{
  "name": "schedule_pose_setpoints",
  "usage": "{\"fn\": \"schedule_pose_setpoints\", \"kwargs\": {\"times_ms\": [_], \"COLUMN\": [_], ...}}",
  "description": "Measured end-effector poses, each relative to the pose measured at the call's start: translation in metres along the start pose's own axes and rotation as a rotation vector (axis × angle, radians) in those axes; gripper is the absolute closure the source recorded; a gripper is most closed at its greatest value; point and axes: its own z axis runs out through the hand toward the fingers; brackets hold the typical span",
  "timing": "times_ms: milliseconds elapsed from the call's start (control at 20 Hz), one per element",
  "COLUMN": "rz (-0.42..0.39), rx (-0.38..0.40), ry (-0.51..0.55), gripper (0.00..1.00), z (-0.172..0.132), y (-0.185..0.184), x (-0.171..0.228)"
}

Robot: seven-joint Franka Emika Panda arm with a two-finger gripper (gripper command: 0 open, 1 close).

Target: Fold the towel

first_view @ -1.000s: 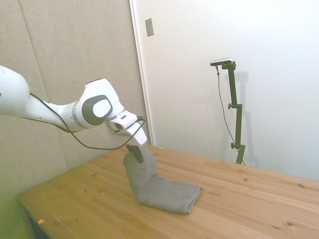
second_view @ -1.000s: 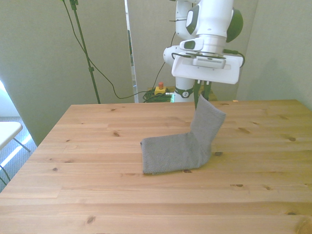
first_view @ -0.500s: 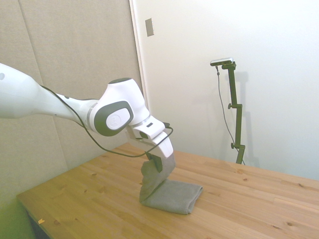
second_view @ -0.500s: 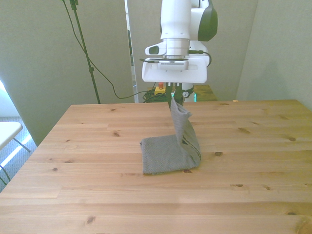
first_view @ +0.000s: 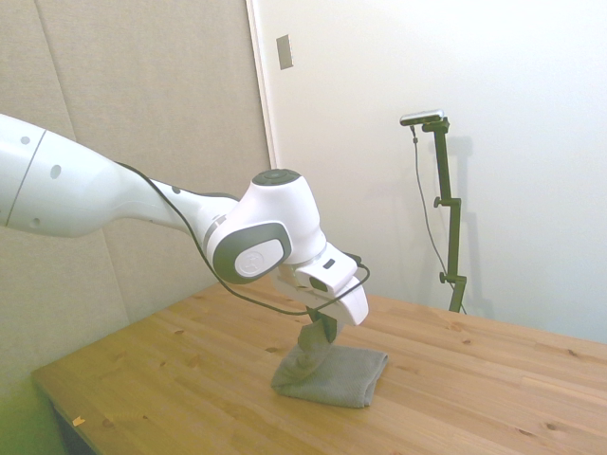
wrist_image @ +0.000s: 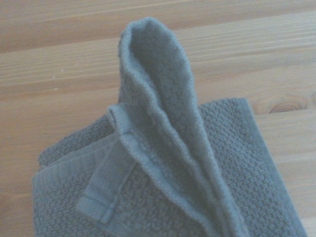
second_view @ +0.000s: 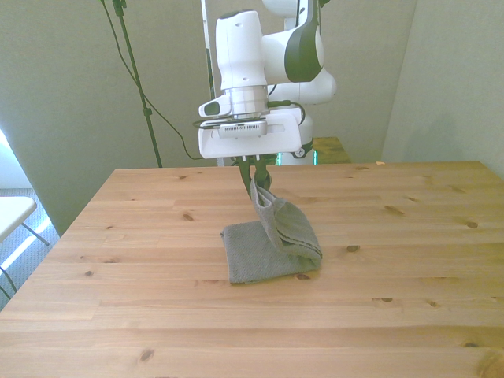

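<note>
Grey towel (second_view: 268,248) near the middle of the wooden desk (second_view: 118,315), most of it lying flat. 1 end pinched and raised by the gripper (second_view: 253,189), fingers clenched on the cloth's edge. Held up that way so the lifted flap can arch over the flat part without dragging across it. In the front view, gripper at about 11 o'clock from the towel's middle, flap sloping down toward 4 o'clock, where the bend rests on the desk. In the side view, gripper (first_view: 319,334) low over the towel (first_view: 332,374), arm (first_view: 142,199) leaning well out. Close up, the raised end (wrist_image: 158,98) doubled into a thick ridge, hem (wrist_image: 98,192) showing below. Fold likely about half made; flap not yet laid flat, edges not yet matched.
</note>
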Motion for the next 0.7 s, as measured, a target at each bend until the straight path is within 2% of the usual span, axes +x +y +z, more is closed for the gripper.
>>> {"fn": "schedule_pose_setpoints", "kwargs": {"times_ms": [50,100,700], "rz": [0.003,0.004,0.0], "rx": [-0.001,0.0,0.003], "ry": [0.001,0.001,-0.015], "gripper": [1.0,0.0,0.0], "z": [0.002,0.003,0.014], "y": [0.0,0.001,0.011], "x": [0.003,0.006,0.018]}}
